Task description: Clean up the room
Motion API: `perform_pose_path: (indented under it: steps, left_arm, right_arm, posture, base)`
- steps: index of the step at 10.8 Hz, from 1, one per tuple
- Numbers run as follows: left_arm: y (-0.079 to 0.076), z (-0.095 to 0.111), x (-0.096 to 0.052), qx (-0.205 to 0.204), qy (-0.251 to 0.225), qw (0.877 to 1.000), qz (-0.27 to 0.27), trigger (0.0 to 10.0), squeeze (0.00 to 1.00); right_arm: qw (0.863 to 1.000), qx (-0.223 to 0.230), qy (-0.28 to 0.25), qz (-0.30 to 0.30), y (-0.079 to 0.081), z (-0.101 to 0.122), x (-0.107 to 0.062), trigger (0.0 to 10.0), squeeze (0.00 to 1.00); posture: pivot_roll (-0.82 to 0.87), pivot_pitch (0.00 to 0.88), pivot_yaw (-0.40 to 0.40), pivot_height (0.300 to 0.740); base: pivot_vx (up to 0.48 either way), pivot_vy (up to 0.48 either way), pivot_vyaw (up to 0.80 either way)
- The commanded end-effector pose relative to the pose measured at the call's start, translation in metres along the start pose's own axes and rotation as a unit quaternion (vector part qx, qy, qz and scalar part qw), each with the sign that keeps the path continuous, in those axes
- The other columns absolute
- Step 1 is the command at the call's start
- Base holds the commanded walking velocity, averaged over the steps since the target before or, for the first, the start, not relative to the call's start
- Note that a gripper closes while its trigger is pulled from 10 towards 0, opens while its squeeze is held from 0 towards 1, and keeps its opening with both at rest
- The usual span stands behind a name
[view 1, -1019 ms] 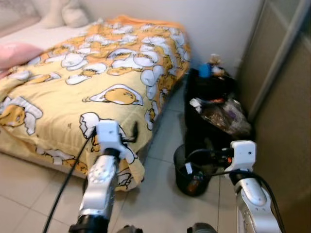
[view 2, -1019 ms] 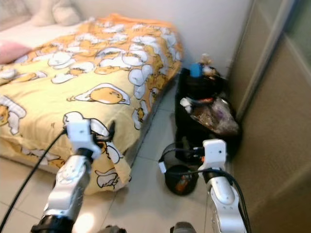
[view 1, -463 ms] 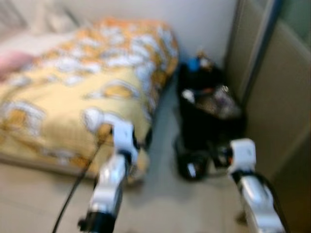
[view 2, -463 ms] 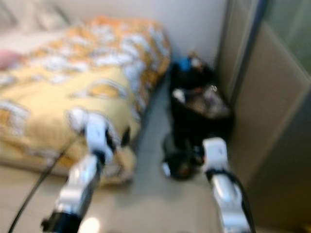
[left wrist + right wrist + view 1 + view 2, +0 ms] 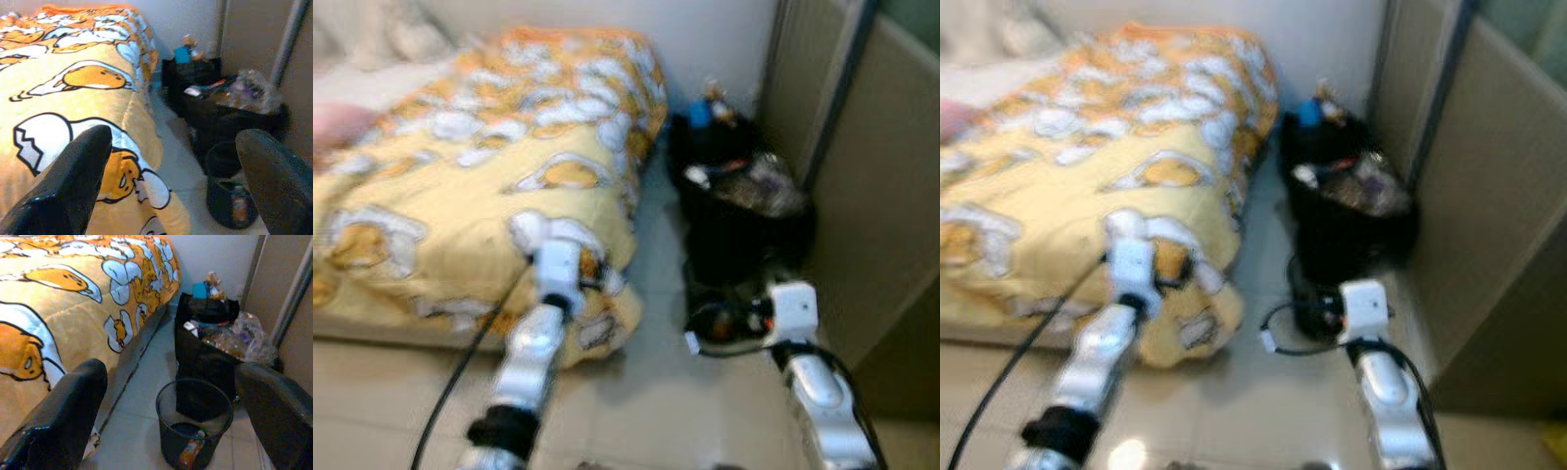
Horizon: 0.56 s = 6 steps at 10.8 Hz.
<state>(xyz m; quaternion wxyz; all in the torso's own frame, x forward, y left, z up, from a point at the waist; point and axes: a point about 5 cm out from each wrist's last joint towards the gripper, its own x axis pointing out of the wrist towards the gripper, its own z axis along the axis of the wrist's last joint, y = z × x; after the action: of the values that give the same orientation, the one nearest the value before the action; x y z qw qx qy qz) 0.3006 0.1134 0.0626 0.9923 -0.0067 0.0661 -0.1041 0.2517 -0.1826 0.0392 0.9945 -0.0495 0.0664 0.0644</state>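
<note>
both grippers, left point(image 5: 171, 161) and right point(image 5: 171, 396), were empty, fingers spread, the right one near the black mesh wastebasket point(image 5: 194, 423); next, probably locating litter.

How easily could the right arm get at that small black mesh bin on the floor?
Probably yes. The mesh bin stands open-topped on bare tile ahead of the open right pincer, with no obstruction between; the black bag sits just behind it.
</note>
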Motion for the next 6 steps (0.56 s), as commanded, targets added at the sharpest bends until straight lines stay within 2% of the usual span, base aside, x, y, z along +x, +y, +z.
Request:
perform_pose_path:
  steps: [1, 3, 6]
  left_arm:
    - [0.009, 0.003, 0.000, -0.004, -0.008, 1.000, 0.014, 10.0, 0.00]
    - [0.016, -0.001, 0.002, -0.026, 0.004, 0.999, 0.048, 10.0, 0.00]
    - [0.028, -0.006, -0.001, -0.066, 0.002, 0.994, 0.084, 10.0, 0.00]
  right_arm:
    - [1.000, 0.000, -0.010, 0.009, 0.005, 0.005, 0.004, 10.0, 0.00]
    - [1.000, 0.004, -0.011, 0.016, 0.007, 0.006, 0.007, 10.0, 0.00]
    - [0.999, -0.026, -0.020, 0.000, 0.001, 0.011, 0.012, 10.0, 0.00]
  posture:
    - [-0.23, 0.000, 0.107, 0.727]
    - [-0.22, 0.000, 0.098, 0.727]
    - [-0.20, 0.000, 0.081, 0.727]
  base:
    - [0.000, 0.476, 0.00]
    - [0.000, 0.480, 0.00]
    - [0.000, 0.480, 0.00]
